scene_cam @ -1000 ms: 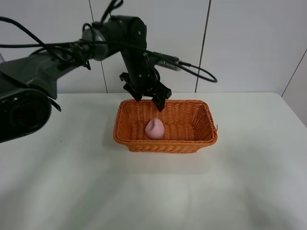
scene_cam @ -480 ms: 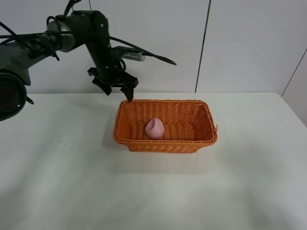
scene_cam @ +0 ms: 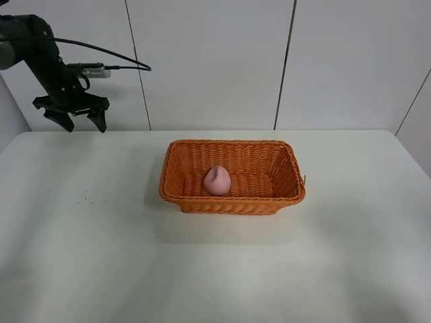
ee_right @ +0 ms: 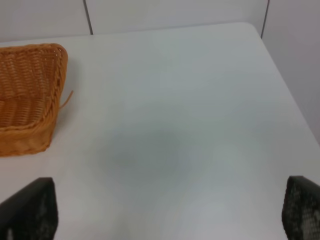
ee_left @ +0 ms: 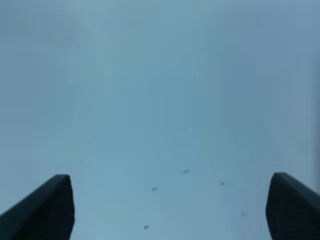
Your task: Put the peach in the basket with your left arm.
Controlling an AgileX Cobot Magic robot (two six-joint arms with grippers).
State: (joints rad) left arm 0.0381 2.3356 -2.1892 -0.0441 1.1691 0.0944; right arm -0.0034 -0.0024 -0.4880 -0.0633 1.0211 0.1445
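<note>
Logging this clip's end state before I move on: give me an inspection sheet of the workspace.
Surface: white table, no spills seen.
Job's things: peach lies inside the orange basket, left of its middle; nothing grips it.
Clutter: a few dark specks on the table left of the basket.
Grippers: left gripper open, empty, above the table's far-left corner; right gripper open, empty.
Cables: black cable trails from the left arm.
Surroundings: white panelled wall.

White table (scene_cam: 101, 262), orange wicker basket (scene_cam: 232, 202) near its middle
</note>
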